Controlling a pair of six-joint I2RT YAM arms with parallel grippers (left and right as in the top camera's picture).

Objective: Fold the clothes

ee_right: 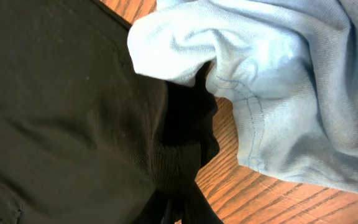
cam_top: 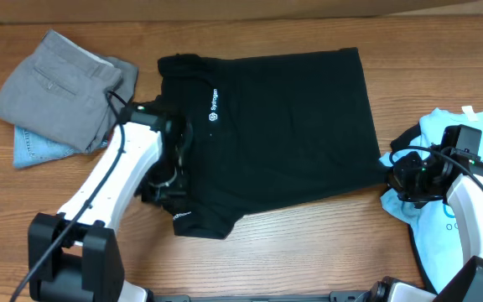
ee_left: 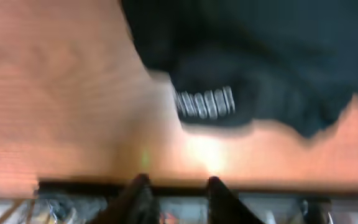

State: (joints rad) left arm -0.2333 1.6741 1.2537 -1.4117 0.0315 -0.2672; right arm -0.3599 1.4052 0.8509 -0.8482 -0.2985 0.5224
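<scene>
Overhead: a black T-shirt of soft matte knit lies spread on the wood-grain table, its body a rough rectangle, with a small white chest logo and white sleeve lettering near the front edge. At the far left sits a folded pair of grey trousers in woven cloth, stacked on a pale blue folded piece. At the right edge a light blue garment lies rumpled. The left gripper, on a white arm, is over the shirt's sleeve side. The right gripper sits at the shirt's right lower corner, beside the blue cloth

Left wrist: the picture is blurred. The left gripper has its two dark fingers apart with nothing between them, over bare table. The black T-shirt lies ahead, its sleeve lettering a smeared white row

Right wrist: the right gripper has its jaws pressed together on a bunched fold of the black T-shirt. The light blue garment, a fine ribbed jersey with a stitched hem, touches the black cloth above the striped table
</scene>
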